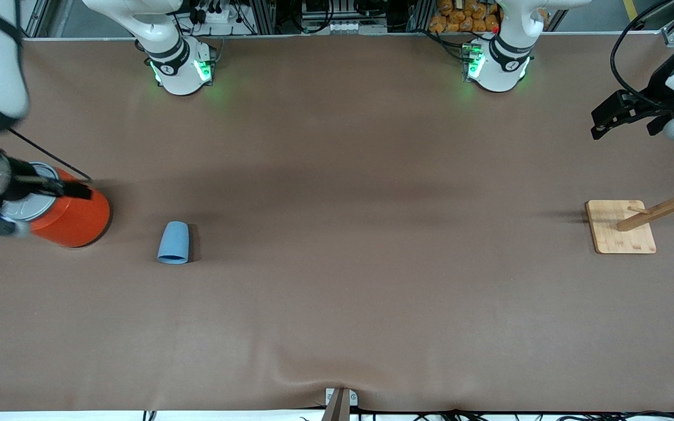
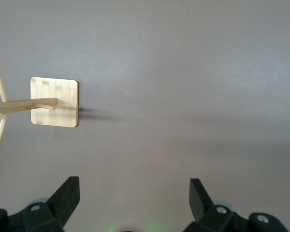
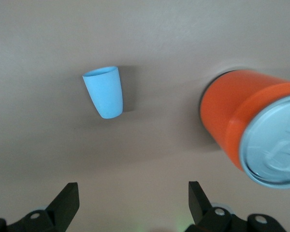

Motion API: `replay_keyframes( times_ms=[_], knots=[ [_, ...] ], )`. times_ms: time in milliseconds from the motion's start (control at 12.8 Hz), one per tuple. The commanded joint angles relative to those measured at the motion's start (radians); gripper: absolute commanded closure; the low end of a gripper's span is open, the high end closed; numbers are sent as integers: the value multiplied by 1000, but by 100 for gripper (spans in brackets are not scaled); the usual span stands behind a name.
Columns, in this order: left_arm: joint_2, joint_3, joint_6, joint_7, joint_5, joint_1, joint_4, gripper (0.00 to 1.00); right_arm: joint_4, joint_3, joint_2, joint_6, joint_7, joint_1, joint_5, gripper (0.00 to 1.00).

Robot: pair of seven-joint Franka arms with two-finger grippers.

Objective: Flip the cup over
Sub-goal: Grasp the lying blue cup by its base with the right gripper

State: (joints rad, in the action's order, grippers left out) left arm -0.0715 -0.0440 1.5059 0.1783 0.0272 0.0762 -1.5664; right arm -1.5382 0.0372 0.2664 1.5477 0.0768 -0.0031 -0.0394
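While only the left arm waits, the cup [image 1: 173, 242] lies on its side on the table [image 1: 337, 292], just beside the orange can [image 1: 71, 216] toward the right arm's end. Over that can hangs the right gripper [image 3: 130, 203], jaws apart and empty; the left gripper [image 2: 133, 198], likewise apart, hangs near the wooden rack [image 1: 629, 225].

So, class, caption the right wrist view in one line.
Light-blue cup lying on brown table beside upright orange can.
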Motion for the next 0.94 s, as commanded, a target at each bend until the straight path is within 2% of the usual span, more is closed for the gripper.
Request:
replay_keyframes(
  times_ms=[0,234,390,624,859],
  knots=[
    [1,-1,-21,-16,-12,-9,19,0,-69,-2,42,123,-8,31,-25,0],
    [1,-1,-18,-16,-13,-22,23,0,-280,-22,42,427,-11,48,-33,0],
    [2,-1,-15,-16,-15,-22,23,0,-371,-25,77,605,-11,64,-33,0],
    [2,-5,-16,-19,-15,-19,25,0,-398,-28,164,728,-12,81,-31,0],
    [-1,-13,-16,-22,-15,-12,23,0,-448,-31,206,850,-34,84,-30,0]
  ],
)
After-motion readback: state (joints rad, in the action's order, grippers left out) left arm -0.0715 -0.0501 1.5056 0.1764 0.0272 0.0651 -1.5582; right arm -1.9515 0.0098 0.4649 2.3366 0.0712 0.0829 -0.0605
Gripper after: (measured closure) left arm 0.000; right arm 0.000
